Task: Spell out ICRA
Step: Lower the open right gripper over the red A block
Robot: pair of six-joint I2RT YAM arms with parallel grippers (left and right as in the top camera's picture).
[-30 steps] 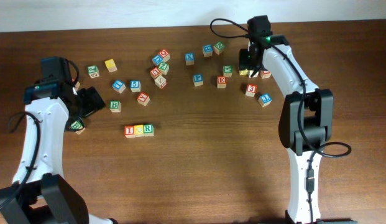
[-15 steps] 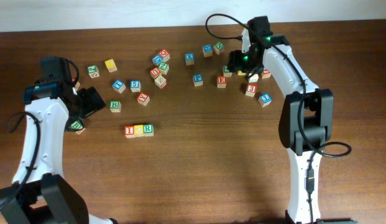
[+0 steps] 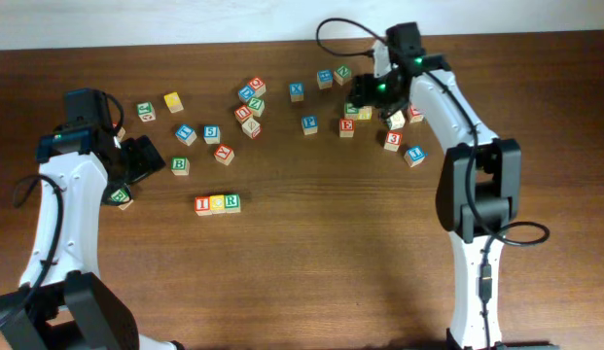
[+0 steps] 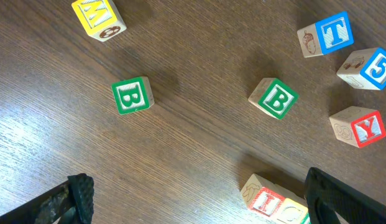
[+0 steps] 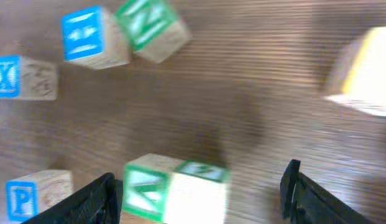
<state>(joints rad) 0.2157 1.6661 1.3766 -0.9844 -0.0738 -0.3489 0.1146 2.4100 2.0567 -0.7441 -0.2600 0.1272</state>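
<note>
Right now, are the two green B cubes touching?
Apart. The left wrist view shows a wide gap between one B cube and the other B cube.

Soft, even light is falling across the table. The right wrist view is blurring; the left is showing crisply.

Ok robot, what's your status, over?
Left gripper open near green B blocks. Right gripper open over a green block. Row shows I, yellow, R; no fourth block. Loose blocks lie farther back.
</note>
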